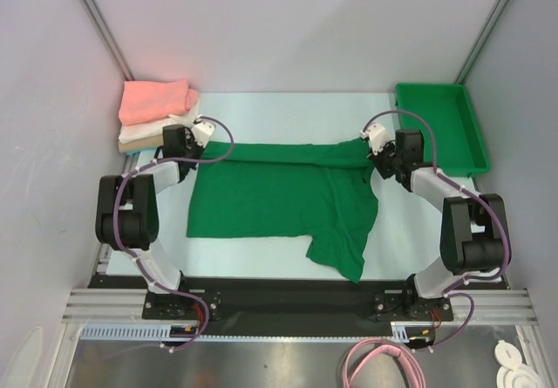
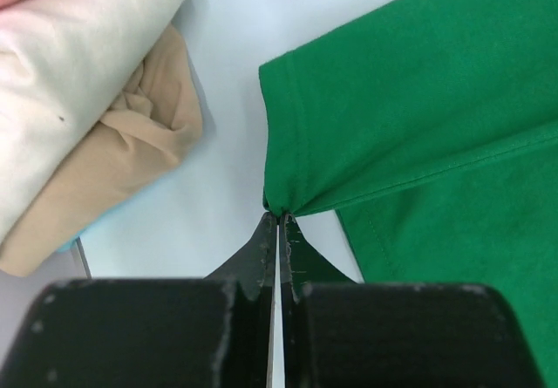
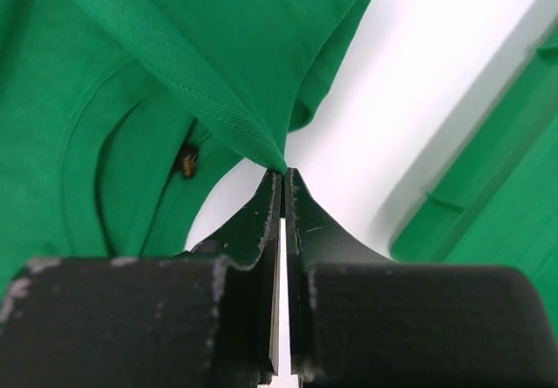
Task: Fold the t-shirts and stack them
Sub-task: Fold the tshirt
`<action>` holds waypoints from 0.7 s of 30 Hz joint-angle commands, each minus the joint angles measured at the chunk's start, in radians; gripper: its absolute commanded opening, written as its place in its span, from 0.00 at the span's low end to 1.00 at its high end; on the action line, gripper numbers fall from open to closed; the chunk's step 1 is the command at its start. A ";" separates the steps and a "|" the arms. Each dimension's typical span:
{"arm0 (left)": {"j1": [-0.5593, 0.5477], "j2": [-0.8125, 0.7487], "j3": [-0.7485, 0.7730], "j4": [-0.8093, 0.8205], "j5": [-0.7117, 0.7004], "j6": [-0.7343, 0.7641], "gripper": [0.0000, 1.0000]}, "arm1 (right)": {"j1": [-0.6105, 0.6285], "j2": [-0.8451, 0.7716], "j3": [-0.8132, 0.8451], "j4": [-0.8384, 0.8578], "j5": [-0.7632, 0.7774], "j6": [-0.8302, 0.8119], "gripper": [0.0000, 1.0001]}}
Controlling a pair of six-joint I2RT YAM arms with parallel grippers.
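Note:
A dark green t-shirt (image 1: 270, 198) lies partly folded across the middle of the table, one sleeve trailing toward the near edge. My left gripper (image 1: 193, 140) is shut on the shirt's far left corner (image 2: 279, 203). At the far right, my right gripper (image 1: 377, 148) is shut, pinching a pointed fold of the same shirt (image 3: 272, 157) next to the collar. A stack of folded t-shirts sits at the back left: salmon pink (image 1: 155, 98) on top, white (image 1: 144, 132) and tan (image 1: 135, 145) beneath; the white (image 2: 70, 83) and tan (image 2: 122, 170) ones show in the left wrist view.
A rigid green plastic bin (image 1: 440, 125) stands at the back right, its edge (image 3: 488, 222) close beside my right gripper. White walls enclose the table on three sides. A pink cable (image 1: 384, 362) and white parts (image 1: 514, 366) lie below the arm bases.

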 commanded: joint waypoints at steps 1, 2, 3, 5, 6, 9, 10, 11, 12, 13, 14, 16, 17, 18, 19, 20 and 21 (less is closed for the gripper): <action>0.019 -0.063 -0.014 0.037 0.013 0.018 0.00 | 0.004 -0.088 -0.011 -0.027 -0.025 0.008 0.00; 0.020 -0.067 -0.016 0.037 0.016 0.016 0.00 | 0.002 -0.108 -0.016 -0.032 -0.028 0.008 0.00; 0.025 -0.075 -0.022 0.040 0.019 0.016 0.01 | 0.002 -0.117 -0.019 -0.036 -0.036 0.011 0.00; 0.025 -0.083 -0.026 0.039 0.020 0.018 0.00 | 0.002 -0.140 -0.025 -0.041 -0.044 0.021 0.00; 0.023 -0.084 -0.026 0.036 0.020 0.018 0.00 | 0.002 -0.145 -0.027 -0.044 -0.047 0.022 0.00; 0.025 -0.081 -0.026 0.027 0.020 0.019 0.00 | 0.002 -0.157 -0.036 -0.049 -0.062 0.033 0.00; 0.025 -0.078 -0.028 0.025 0.020 0.024 0.00 | 0.002 -0.157 -0.039 -0.049 -0.064 0.033 0.00; 0.023 -0.078 -0.033 0.025 0.020 0.026 0.00 | 0.002 -0.157 -0.041 -0.050 -0.065 0.033 0.00; 0.025 -0.075 -0.036 0.028 0.017 0.027 0.01 | 0.002 -0.153 -0.044 -0.050 -0.067 0.033 0.00; 0.023 -0.069 -0.037 0.028 0.016 0.030 0.00 | 0.001 -0.150 -0.045 -0.050 -0.068 0.034 0.00; 0.025 -0.067 -0.039 0.027 0.016 0.030 0.01 | 0.002 -0.145 -0.050 -0.050 -0.070 0.034 0.00; 0.025 -0.061 -0.043 0.027 0.016 0.030 0.00 | 0.002 -0.135 -0.058 -0.049 -0.074 0.033 0.00; 0.025 -0.053 -0.046 0.027 0.016 0.029 0.00 | 0.002 -0.130 -0.064 -0.047 -0.074 0.031 0.00; 0.025 -0.050 -0.048 0.031 0.016 0.030 0.00 | 0.002 -0.128 -0.068 -0.042 -0.074 0.031 0.00; 0.025 -0.049 -0.051 0.034 0.014 0.030 0.00 | 0.002 -0.124 -0.073 -0.039 -0.074 0.031 0.00; 0.023 -0.040 -0.051 0.037 0.014 0.030 0.00 | 0.002 -0.122 -0.073 -0.035 -0.073 0.031 0.00; 0.025 -0.035 -0.051 0.037 0.013 0.030 0.00 | 0.002 -0.121 -0.076 -0.033 -0.073 0.031 0.00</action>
